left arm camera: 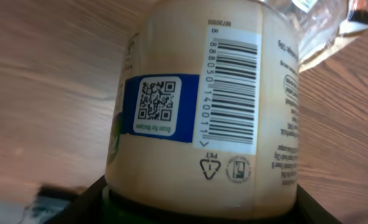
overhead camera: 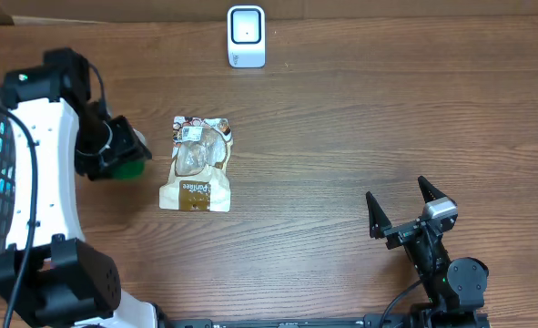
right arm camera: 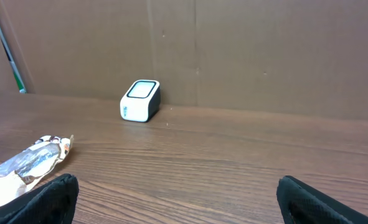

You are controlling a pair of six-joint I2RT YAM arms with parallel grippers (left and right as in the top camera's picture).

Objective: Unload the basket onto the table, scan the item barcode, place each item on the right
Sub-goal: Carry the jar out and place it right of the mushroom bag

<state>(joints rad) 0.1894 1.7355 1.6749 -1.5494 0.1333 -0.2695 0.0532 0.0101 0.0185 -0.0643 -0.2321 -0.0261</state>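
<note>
cream-labelled bottle point(left arm camera: 202, 124) clenched in left jaws; right jaws gape, well clear of pouch point(overhead camera: 198, 164).

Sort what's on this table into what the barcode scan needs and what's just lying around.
For the job: bottle, barcode on its label, in the left gripper; white scanner.
Lying about: snack bag; right gripper, open and empty.
</note>
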